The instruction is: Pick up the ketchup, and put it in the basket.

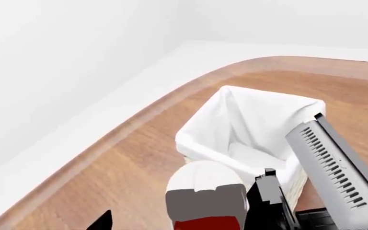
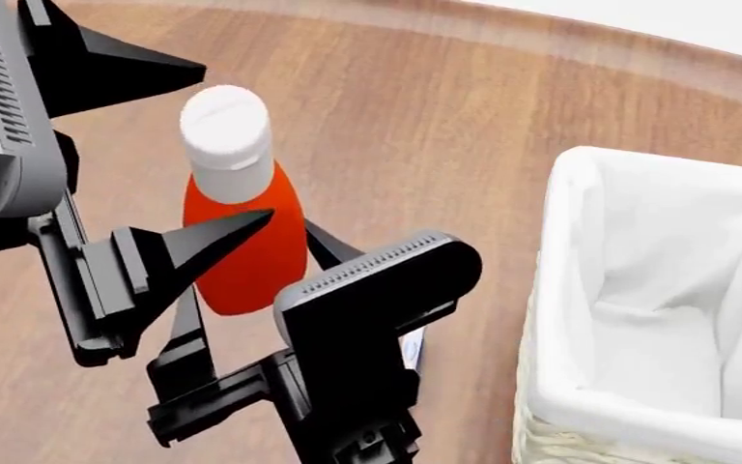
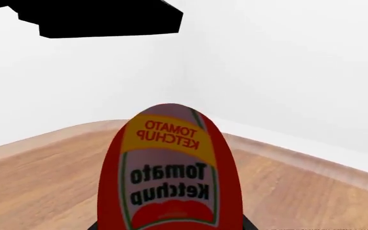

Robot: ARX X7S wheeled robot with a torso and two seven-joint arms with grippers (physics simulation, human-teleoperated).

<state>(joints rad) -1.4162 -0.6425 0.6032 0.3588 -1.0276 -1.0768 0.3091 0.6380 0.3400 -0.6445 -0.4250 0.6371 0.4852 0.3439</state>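
The ketchup (image 2: 248, 242) is an orange-red bottle with a white cap, upright just left of the basket (image 2: 564, 290). My right gripper (image 2: 297, 275) comes in from below and is shut on the bottle's lower body. In the right wrist view the label (image 3: 171, 182) fills the space between the jaws. My left gripper (image 2: 88, 87) is open at the far left beside the cap, holding nothing. From the left wrist I see the cap (image 1: 203, 182) close in front, and beyond it the basket (image 1: 203, 129) with its white liner and nothing inside.
The brown wooden table (image 2: 474, 116) has a curved far edge (image 1: 139, 115), with white floor and walls beyond. A small white and blue thing (image 2: 410, 350) peeks out behind my right gripper. The two grippers are close together around the bottle.
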